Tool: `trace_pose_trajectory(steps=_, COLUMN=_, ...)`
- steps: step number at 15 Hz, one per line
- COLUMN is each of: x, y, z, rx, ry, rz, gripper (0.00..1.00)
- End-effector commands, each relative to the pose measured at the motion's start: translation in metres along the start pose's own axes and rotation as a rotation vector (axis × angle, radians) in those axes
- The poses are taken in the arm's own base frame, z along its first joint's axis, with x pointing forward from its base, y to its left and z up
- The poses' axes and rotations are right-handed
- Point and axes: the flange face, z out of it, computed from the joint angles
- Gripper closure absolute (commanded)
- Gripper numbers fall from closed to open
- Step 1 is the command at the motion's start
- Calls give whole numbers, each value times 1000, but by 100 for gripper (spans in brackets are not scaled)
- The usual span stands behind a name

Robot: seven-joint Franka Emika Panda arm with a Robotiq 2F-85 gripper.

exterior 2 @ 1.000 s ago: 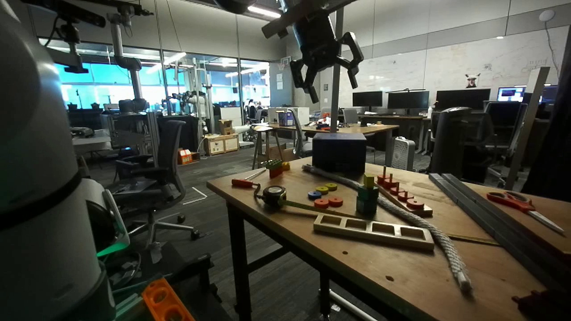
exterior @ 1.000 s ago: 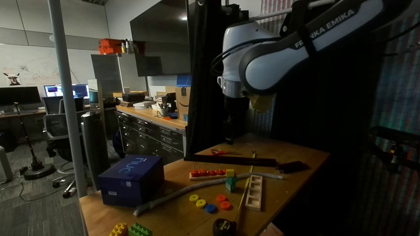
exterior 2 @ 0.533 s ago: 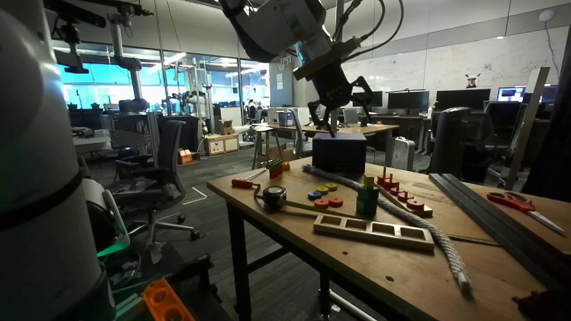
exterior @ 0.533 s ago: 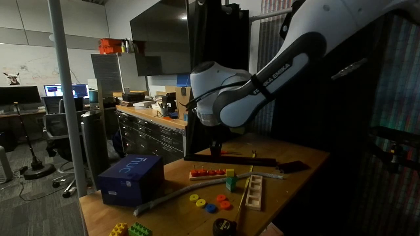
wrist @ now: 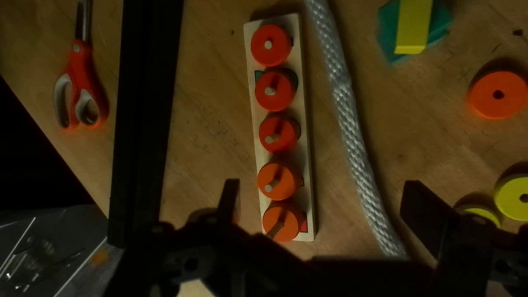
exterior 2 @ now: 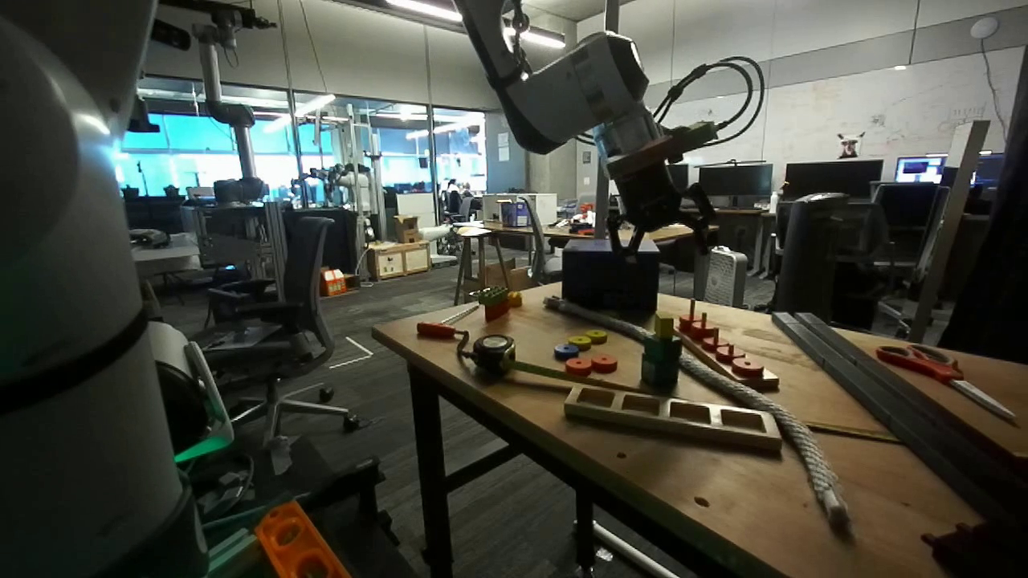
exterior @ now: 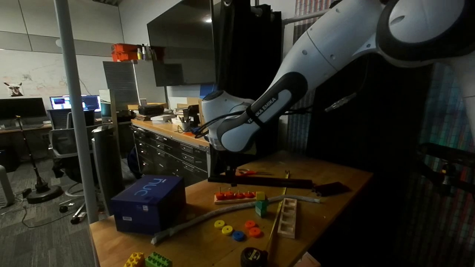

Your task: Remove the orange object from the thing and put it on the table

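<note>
The thing is a low, narrow pale wooden base (wrist: 309, 235) with a row of upright pegs, each carrying red-orange discs (wrist: 279, 181). It also shows in both exterior views, the base (exterior: 234, 200) with its discs (exterior 2: 748, 367). It lies on the light-brown wooden table (exterior: 207, 248). My gripper (wrist: 322, 183) is open and empty, its fingers wide apart, above the table. In the wrist view the bottom end of the base shows between the fingers, nearer the left one. In an exterior view the gripper (exterior 2: 666, 247) hangs clearly above the discs, touching nothing.
A grey rope (wrist: 350, 119) runs alongside the base. Stacked green and yellow blocks (exterior 2: 661, 361) stand beside it. A blue box (exterior: 148, 204), a black bar (wrist: 144, 123), scissors (wrist: 84, 82), a slotted wooden tray (exterior: 287, 218), a tape measure (exterior: 254, 256) and loose orange discs (exterior: 255, 232) lie around.
The arm has come down. My open gripper has moved lower, to the left in an exterior view and to the right in an exterior view. The objects on the table have not moved.
</note>
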Motion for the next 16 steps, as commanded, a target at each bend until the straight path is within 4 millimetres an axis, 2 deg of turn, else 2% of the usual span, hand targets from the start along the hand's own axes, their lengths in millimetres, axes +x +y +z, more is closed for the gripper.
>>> trace_pose_trajectory(steps=1, x=25, y=35, z=12, rx=53, ry=46, rz=-46, gripper=0)
trace_pose_trajectory(steps=5, x=31, y=62, z=36, rx=171, ry=79, rz=-46, gripper=0)
trace_pose_trajectory(steps=11, x=25, y=98, z=74, rx=340, ry=103, rz=-31, gripper=0)
trace_pose_trajectory(steps=16, x=25, y=110, z=89, rx=458, ry=141, rz=-24, gripper=0)
